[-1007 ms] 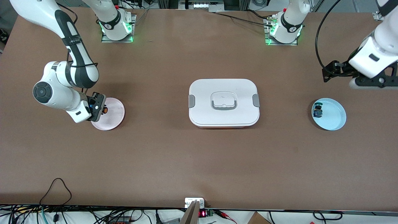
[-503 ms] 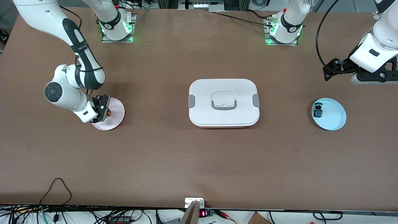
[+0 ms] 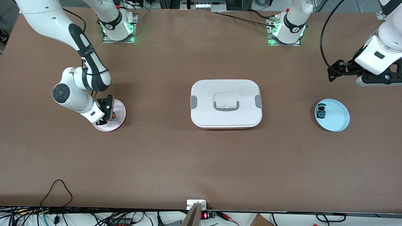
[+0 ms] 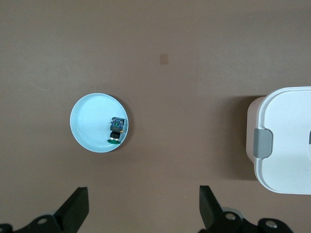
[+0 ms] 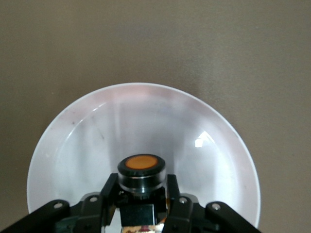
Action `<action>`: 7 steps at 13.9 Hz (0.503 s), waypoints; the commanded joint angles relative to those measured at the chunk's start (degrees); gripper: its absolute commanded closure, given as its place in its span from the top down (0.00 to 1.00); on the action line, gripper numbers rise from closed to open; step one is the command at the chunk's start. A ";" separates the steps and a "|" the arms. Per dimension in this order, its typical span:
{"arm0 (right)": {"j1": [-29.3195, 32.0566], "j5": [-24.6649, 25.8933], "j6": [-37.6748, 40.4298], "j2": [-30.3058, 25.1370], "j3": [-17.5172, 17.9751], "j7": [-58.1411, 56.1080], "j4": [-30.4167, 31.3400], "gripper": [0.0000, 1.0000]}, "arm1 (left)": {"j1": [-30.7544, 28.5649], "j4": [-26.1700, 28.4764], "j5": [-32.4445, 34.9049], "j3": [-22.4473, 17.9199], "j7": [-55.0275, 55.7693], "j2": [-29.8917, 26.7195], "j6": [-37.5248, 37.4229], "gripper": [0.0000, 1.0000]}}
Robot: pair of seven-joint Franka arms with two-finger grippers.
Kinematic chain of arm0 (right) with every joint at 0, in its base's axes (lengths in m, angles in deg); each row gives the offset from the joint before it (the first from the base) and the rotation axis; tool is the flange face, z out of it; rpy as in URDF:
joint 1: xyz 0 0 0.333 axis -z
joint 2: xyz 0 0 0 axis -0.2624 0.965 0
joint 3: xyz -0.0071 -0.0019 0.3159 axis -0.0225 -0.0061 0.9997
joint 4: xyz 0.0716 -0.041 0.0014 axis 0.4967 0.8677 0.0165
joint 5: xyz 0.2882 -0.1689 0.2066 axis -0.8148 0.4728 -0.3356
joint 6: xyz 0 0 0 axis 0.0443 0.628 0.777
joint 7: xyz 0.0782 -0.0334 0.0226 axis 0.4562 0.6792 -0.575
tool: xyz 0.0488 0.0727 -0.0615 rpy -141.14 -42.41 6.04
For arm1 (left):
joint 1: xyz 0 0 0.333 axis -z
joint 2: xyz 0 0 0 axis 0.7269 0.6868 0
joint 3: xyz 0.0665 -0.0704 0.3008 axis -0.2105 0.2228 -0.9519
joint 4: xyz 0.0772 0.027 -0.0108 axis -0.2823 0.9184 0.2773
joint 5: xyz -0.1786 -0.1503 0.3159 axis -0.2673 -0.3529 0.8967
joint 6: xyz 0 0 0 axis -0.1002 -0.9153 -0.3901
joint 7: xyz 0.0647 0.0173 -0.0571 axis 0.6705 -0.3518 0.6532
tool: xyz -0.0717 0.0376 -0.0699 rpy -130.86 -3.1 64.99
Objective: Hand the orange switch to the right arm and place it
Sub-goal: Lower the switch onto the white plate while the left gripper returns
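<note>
The orange switch [image 5: 142, 167], black body with an orange cap, sits between the fingers of my right gripper [image 5: 142, 188], which is shut on it just over the pink plate [image 5: 146, 116]. I cannot tell whether the switch touches the plate. In the front view the right gripper [image 3: 108, 111] and the switch [image 3: 113, 115] are over the pink plate [image 3: 117, 121] at the right arm's end of the table. My left gripper [image 3: 378, 81] is open and empty, high over bare table beside the blue plate; its jaws stand wide apart in the left wrist view [image 4: 143, 191].
A blue plate [image 3: 337, 121] at the left arm's end holds a green-topped black switch [image 3: 321, 112]; both show in the left wrist view, plate [image 4: 90, 128] and switch [image 4: 116, 128]. A closed white lunch box [image 3: 226, 103] stands mid-table.
The right arm has lowered the switch toward the pink plate. The left arm has drifted slightly toward its base.
</note>
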 commanded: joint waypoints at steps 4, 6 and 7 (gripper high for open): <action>-0.06 0.18 3.18 -4.52 0.06 0.48 -0.11 1.00 | 0.11 -1.65 -0.63 -0.13 0.97 0.74 -0.98 1.00; 0.12 -0.17 4.58 -6.28 -0.03 0.22 -2.22 1.00 | 0.03 -1.65 -0.63 -0.13 0.88 0.74 -0.98 1.00; 0.12 -0.26 7.20 -6.89 -0.03 0.31 -4.75 1.00 | 0.03 -1.65 -0.63 -0.21 0.88 0.66 -0.98 1.00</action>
